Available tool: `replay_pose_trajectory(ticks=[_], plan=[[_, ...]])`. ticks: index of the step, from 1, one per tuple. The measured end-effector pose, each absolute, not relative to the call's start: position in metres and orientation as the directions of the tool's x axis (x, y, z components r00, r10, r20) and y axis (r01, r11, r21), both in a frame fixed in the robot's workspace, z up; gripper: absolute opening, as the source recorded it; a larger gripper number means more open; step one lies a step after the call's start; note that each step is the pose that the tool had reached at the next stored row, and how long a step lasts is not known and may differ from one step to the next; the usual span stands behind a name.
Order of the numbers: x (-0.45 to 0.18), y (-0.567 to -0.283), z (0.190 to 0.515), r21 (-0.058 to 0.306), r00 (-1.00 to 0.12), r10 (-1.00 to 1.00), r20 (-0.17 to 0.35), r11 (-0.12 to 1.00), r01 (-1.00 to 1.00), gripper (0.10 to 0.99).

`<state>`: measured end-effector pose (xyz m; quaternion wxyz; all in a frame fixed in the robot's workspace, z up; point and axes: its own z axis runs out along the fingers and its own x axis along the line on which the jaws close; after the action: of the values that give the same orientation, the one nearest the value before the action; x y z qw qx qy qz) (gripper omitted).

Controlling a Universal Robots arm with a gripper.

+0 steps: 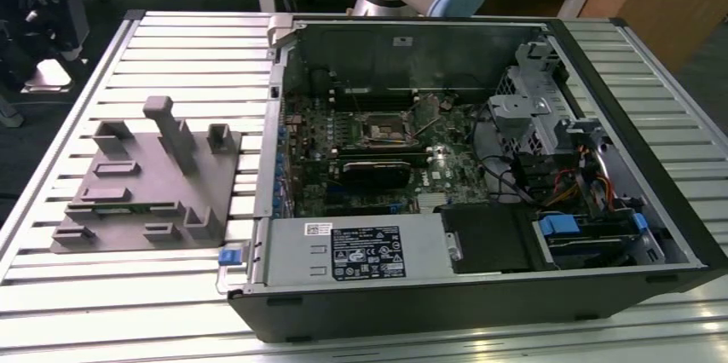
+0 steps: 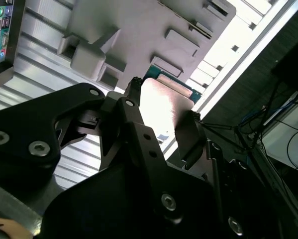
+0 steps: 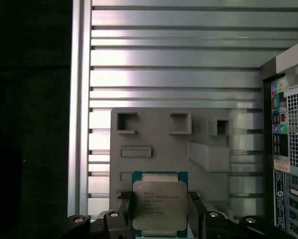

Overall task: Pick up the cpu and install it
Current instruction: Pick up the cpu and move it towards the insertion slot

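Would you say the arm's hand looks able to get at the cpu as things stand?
Probably yes: in the first wrist view the hand has its fingers against two opposite edges of the cpu, with nothing between, so it looks gripped, the grey fixture behind it.

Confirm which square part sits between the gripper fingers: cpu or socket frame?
The cpu: silvery-topped chip with green edge, flanked by the gripper over the grey fixture. The dark socket frame sits inside the open case.

The cpu (image 3: 159, 206) sits in the gripper (image 3: 159, 199), and the fixture (image 1: 148, 184) lies on the table (image 1: 478, 342) beside the case (image 1: 455, 303).
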<state>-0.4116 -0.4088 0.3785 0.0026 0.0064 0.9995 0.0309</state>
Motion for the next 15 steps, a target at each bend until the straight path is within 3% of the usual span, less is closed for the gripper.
replay_pose_trajectory(ticks=[15], plan=[[-0.377, -0.409, 0.379, 0.062, -1.000, 0.013, -0.005, 0.998, 0.013, 0.529]])
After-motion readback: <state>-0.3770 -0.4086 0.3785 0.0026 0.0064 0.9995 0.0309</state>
